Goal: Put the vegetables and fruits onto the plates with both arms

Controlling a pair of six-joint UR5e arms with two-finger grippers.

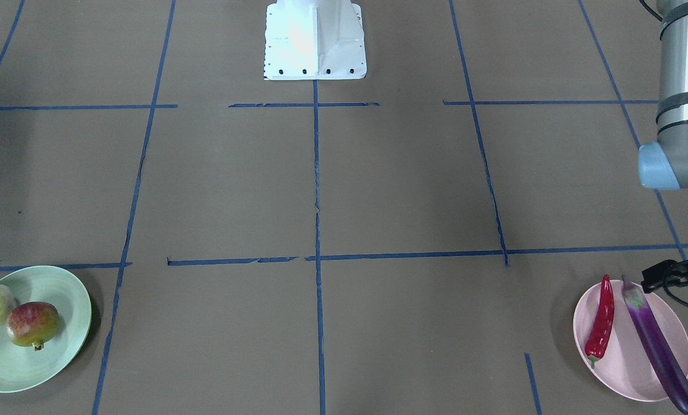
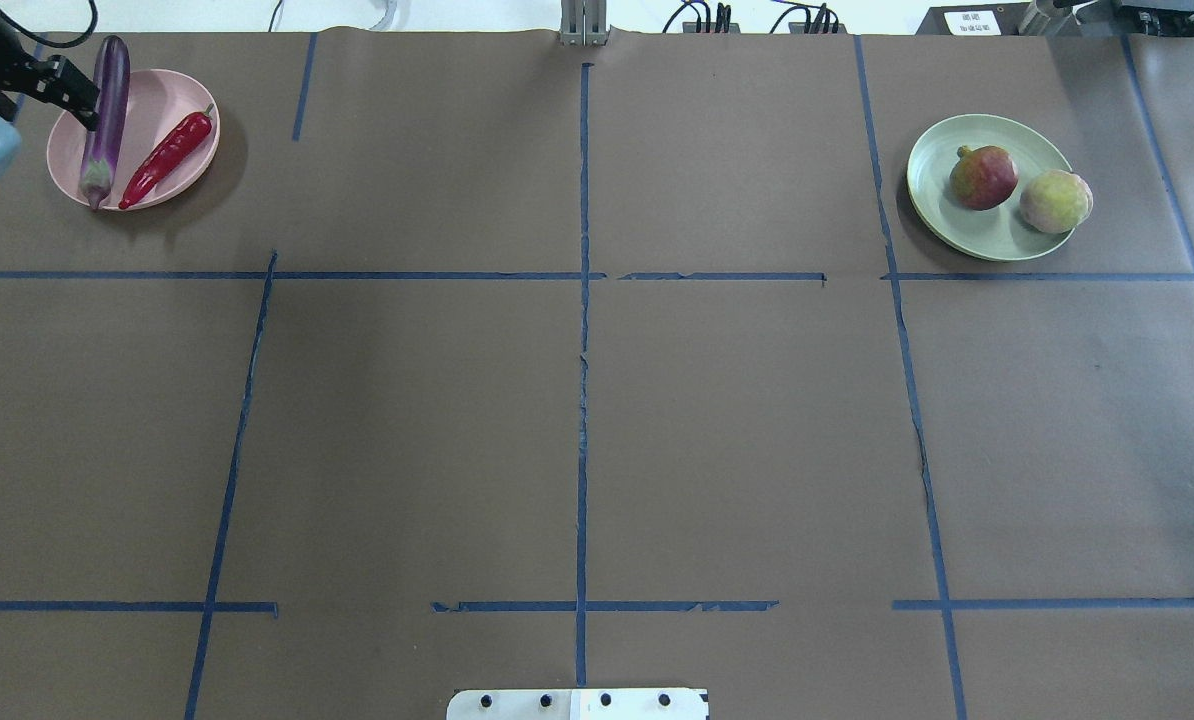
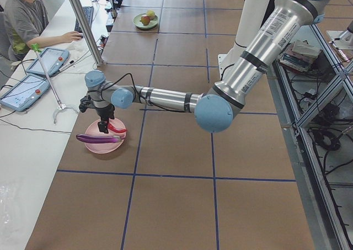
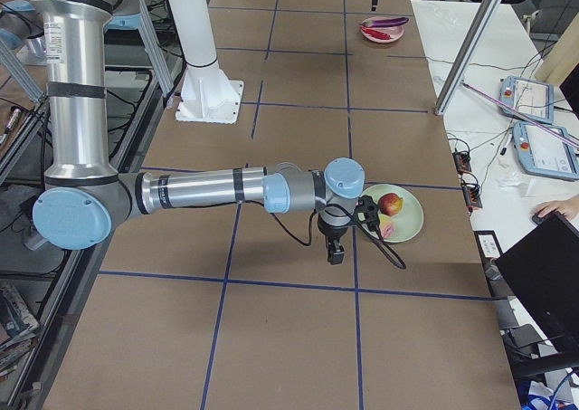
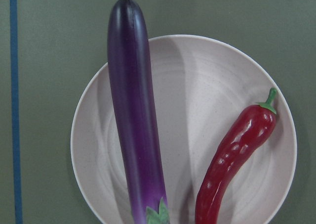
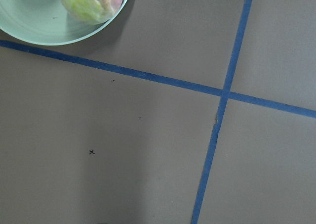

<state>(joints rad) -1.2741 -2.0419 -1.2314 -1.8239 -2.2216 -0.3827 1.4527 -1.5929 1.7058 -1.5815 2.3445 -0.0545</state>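
Brown paper gridded with blue tape covered the table [image 2: 577, 400]. The silver-grey left arm [image 3: 165, 98] and right arm [image 4: 208, 191] each reached beside a plate. The round pale pink plate [image 2: 157, 100] held the long glossy purple eggplant [image 2: 105, 110], its tip overhanging the rim, and the curved red chili [image 2: 167, 155]. The round pale green plate [image 2: 957, 225] held the mottled red-and-yellow pomegranate [image 2: 983, 177] and the pale peach [image 2: 1055, 201]. Placing looked finished. Whether the left gripper [image 3: 103, 127] and the right gripper [image 4: 335, 247] stood wide or narrow could not be told

Eggplant [image 5: 136, 115], chili [image 5: 237, 155] share plate [image 5: 197, 75]; peach [image 2: 1055, 201], pomegranate [image 2: 983, 177], another plate [image 2: 977, 232].
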